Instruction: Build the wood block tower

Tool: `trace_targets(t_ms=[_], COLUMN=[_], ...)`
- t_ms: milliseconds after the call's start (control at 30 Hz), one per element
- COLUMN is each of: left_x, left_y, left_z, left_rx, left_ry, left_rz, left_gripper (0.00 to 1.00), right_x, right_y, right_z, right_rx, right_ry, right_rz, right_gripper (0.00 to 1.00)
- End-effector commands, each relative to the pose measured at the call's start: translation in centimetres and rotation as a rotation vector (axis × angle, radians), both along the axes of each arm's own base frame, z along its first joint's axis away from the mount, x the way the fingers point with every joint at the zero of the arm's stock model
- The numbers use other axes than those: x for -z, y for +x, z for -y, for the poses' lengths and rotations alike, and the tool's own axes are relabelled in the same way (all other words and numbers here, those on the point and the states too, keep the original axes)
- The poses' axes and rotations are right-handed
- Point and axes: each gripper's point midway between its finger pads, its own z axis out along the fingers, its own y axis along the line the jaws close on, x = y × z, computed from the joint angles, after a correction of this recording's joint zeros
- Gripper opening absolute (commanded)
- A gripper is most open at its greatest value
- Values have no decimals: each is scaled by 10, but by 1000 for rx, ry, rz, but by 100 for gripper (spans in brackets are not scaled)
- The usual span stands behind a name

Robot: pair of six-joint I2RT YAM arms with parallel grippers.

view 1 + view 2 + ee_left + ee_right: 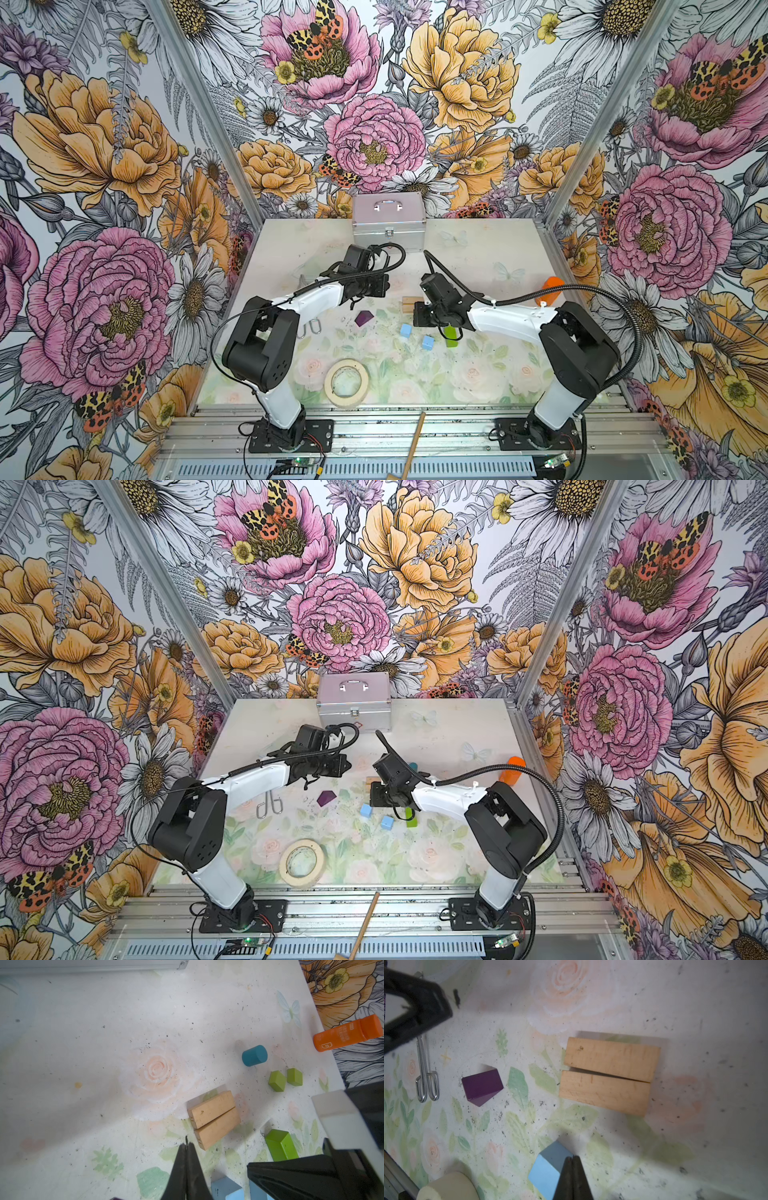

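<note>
Floral table (478, 257) carries 2 tan bars (610, 1057), purple block (481, 1086), tape roll (329, 384), case (388, 220).

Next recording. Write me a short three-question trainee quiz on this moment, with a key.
1. True or false: the two tan bars lie side by side, unstacked.
2. Which block lies nearest the metal clips? A purple roof block; B teal cylinder; C lime-green block.
3. Fill in: the left gripper and right gripper are both ____, holding nothing.
Key: 1 true; 2 A; 3 shut.
</note>
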Motion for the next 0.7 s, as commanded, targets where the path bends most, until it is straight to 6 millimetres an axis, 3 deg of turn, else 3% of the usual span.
trace_targets(t_ms=[0, 267, 333, 667], left_x=[-4, 7, 21, 20], left_y=[2, 8, 12, 46], left_z=[14, 18, 20, 50], left_rx=[49, 55, 59, 129], left_ry=[-35, -29, -18, -65], left_rz=[-6, -28, -49, -44], left_gripper=[0, 0, 0, 0], right_x=[7, 26, 28, 35], right_y=[4, 9, 8, 5], right_z=[-8, -1, 3, 16], right_rx=[13, 53, 70, 132], right_ry=[38, 8, 0, 0], right_rz=[-7, -33, -36, -45], right_gripper=[0, 0, 0, 0])
